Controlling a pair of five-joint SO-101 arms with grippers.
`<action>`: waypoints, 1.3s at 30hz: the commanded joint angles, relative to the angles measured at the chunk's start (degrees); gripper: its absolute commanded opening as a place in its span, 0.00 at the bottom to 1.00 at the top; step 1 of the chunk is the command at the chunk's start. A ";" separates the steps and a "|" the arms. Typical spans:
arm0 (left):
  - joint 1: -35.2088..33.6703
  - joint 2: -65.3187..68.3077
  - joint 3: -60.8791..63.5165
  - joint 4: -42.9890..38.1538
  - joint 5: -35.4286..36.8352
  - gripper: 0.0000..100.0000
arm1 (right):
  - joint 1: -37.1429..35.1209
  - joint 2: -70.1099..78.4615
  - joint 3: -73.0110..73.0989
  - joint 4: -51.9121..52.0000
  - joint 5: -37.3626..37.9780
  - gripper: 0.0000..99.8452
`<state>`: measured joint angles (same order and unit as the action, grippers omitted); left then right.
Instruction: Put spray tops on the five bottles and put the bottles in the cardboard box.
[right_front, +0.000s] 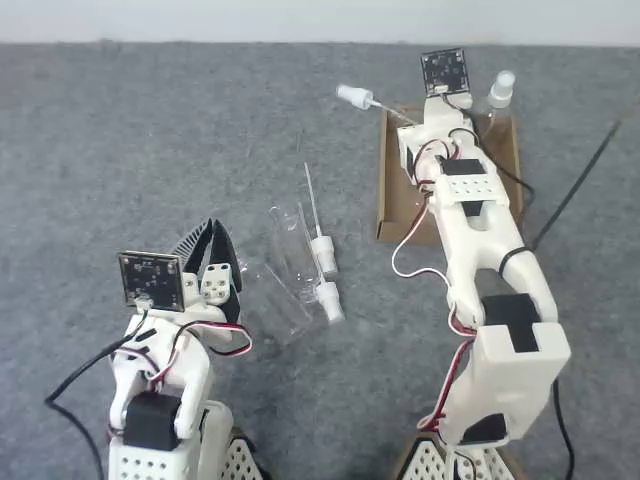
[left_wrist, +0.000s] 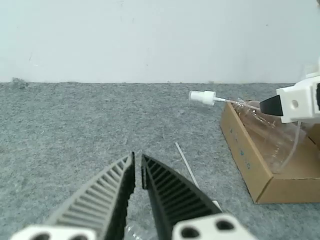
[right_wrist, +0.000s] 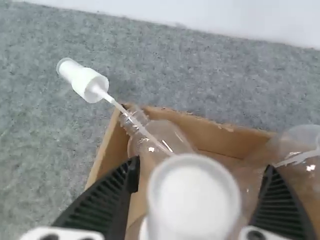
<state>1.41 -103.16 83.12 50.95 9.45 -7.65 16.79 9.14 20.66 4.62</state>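
The left pincer (left_wrist: 138, 165) is closed to a narrow slit, holds nothing, and sits above the grey desk (right_front: 150, 150) near the clear uncapped bottles (right_front: 285, 270) and two loose spray tops (right_front: 324, 252). The right pincer (right_wrist: 200, 170) is spread wide and is around a capped bottle (right_wrist: 192, 200) over the cardboard box (right_wrist: 215, 132). Inside the box lies a second bottle (right_wrist: 160, 137), whose spray top (right_wrist: 82, 80) projects beyond the rim.
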 joint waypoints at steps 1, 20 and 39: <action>-0.18 -1.14 -0.48 -1.67 0.26 0.01 | -0.57 0.04 -1.85 -1.10 0.53 0.30; -0.18 -1.14 -0.48 -1.67 0.26 0.01 | -0.66 -10.07 -3.34 4.09 0.79 0.01; -0.18 -1.14 -0.48 -1.67 0.26 0.01 | -5.76 -29.58 -15.21 15.34 0.79 0.01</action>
<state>1.41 -103.16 83.12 50.95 9.45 -12.04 -6.95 2.90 33.32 4.62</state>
